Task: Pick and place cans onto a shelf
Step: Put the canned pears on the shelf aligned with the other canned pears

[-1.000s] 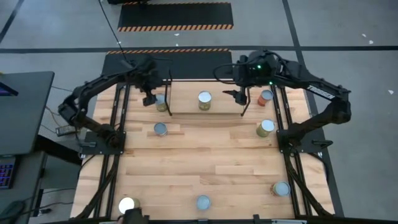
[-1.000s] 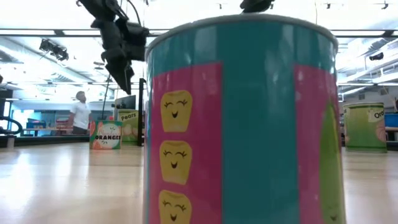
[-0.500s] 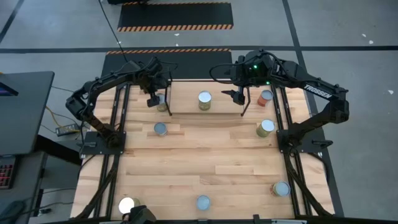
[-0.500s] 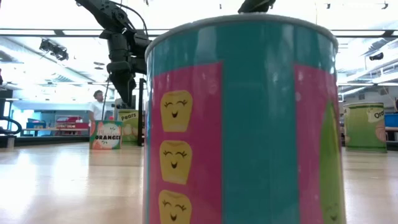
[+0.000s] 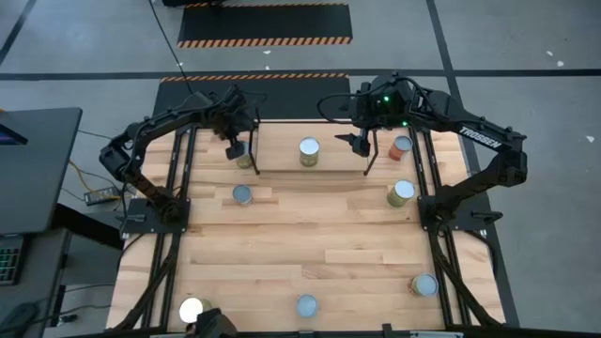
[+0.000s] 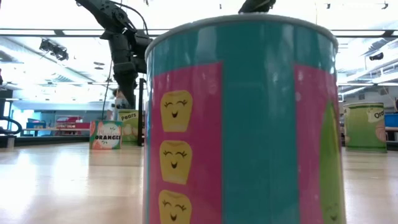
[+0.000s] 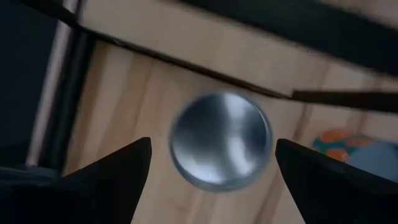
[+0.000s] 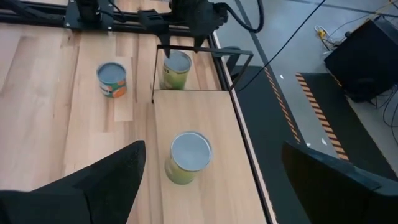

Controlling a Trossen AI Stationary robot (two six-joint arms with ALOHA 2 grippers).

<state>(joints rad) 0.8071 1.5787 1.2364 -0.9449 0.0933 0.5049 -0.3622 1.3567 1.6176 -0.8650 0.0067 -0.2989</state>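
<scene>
- Nearest the low camera we see a teal and pink can (image 6: pixel 242 118) filling most of that view; from above it stands at the near edge of the light-wood table (image 5: pixel 310 244), with a bright-topped can (image 5: pixel 191 309) at the near left corner.
- Another silver-topped can (image 5: pixel 424 284) stands near the right edge, and the wide middle of the table lies bare between the black side rails.
- Farther on we find an orange-labelled can (image 5: pixel 242 194) on the left and a yellow-green can (image 5: pixel 400 192) on the right, well apart.
- At the far edge lies the shelf (image 5: pixel 310 164), a low wood board with black wire frames at both ends; one yellow-green can (image 5: pixel 309 151) stands upright on its middle.
- Our left gripper (image 5: pixel 236 147) hangs at the shelf's left end; its fingers (image 7: pixel 106 177) are spread wide and hold nothing, with the round silver top of a can (image 7: pixel 221 140) directly below, between them and untouched.
- Our right gripper (image 5: pixel 357 143) hovers over the shelf's right end, fingers (image 8: pixel 99 180) wide apart and empty; the middle can lies ahead of them, well apart.
- An orange-red can (image 5: pixel 402 146) stands just beyond the right wire frame.
- Behind the table lie grey floor and a striped black mat (image 5: pixel 265 23); the low view shows a bright hall.
</scene>
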